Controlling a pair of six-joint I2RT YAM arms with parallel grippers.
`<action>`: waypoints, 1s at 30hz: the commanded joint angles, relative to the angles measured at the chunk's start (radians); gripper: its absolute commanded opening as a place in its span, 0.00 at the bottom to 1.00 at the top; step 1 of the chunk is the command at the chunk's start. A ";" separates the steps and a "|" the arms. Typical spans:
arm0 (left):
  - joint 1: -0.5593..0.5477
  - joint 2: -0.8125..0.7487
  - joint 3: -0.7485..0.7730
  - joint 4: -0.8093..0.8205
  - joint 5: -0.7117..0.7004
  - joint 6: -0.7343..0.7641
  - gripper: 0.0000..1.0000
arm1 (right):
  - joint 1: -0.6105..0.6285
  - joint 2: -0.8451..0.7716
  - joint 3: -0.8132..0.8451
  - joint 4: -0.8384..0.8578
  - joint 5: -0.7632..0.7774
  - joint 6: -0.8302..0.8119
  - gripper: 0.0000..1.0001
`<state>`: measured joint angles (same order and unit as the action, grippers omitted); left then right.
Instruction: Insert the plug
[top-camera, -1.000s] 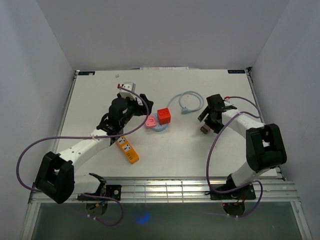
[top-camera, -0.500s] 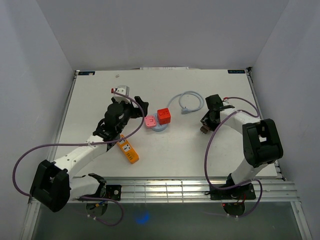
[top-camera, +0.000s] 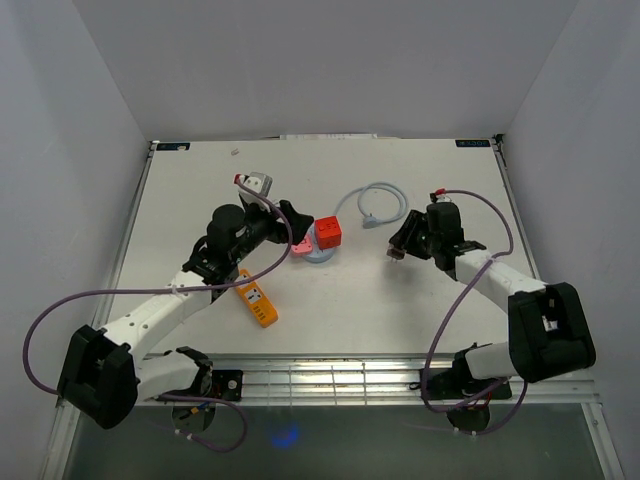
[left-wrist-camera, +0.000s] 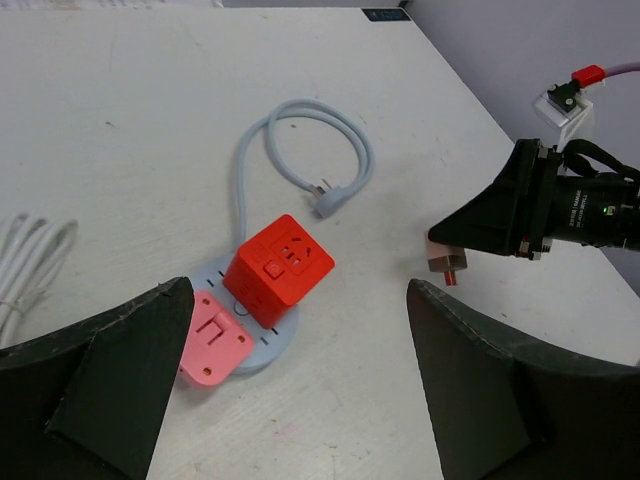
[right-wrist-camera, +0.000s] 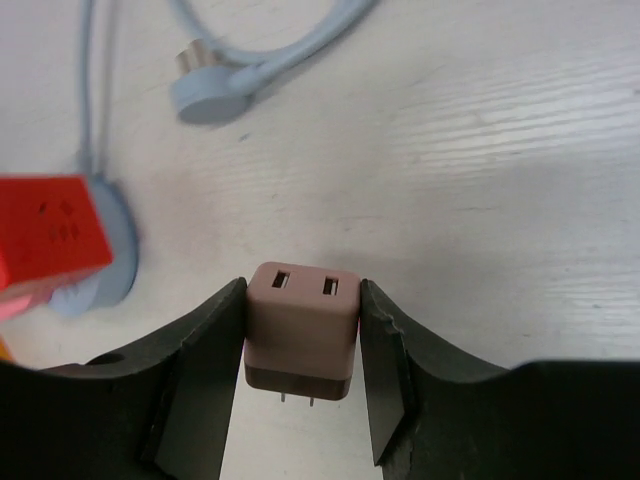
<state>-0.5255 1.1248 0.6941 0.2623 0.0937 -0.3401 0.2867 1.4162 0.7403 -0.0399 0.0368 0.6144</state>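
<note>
My right gripper (right-wrist-camera: 302, 345) is shut on a brown plug adapter (right-wrist-camera: 301, 330) with two slots on top and two prongs pointing down, held above the table; it also shows in the top view (top-camera: 396, 253) and the left wrist view (left-wrist-camera: 446, 262). A red cube socket (top-camera: 328, 233) stands on a pale blue round base (top-camera: 318, 256), left of the plug; it also shows in the left wrist view (left-wrist-camera: 277, 271) and the right wrist view (right-wrist-camera: 50, 232). A pink piece (left-wrist-camera: 214, 339) lies on the base. My left gripper (top-camera: 292, 230) is open, just left of the cube.
A pale blue cable (top-camera: 381, 205) with a plug end loops behind the cube. An orange power strip (top-camera: 256, 299) lies near the left arm. A white camera mount with a red part (top-camera: 258, 182) sits on the left arm.
My right gripper has lifted the brown plug and swung left toward the red cube. My left gripper has moved right, closer to the cube and pink piece.
</note>
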 joint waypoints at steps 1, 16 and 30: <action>0.001 0.021 0.082 -0.040 0.150 -0.034 0.98 | 0.017 -0.118 -0.125 0.346 -0.257 -0.137 0.23; -0.001 0.194 0.355 -0.378 0.423 -0.135 0.98 | 0.297 -0.301 -0.269 0.719 -0.430 -0.405 0.15; -0.048 0.303 0.502 -0.653 0.512 -0.077 0.93 | 0.442 -0.316 -0.251 0.703 -0.388 -0.559 0.12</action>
<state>-0.5510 1.4261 1.1580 -0.2977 0.5579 -0.4419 0.7136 1.1107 0.4747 0.6109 -0.3676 0.1104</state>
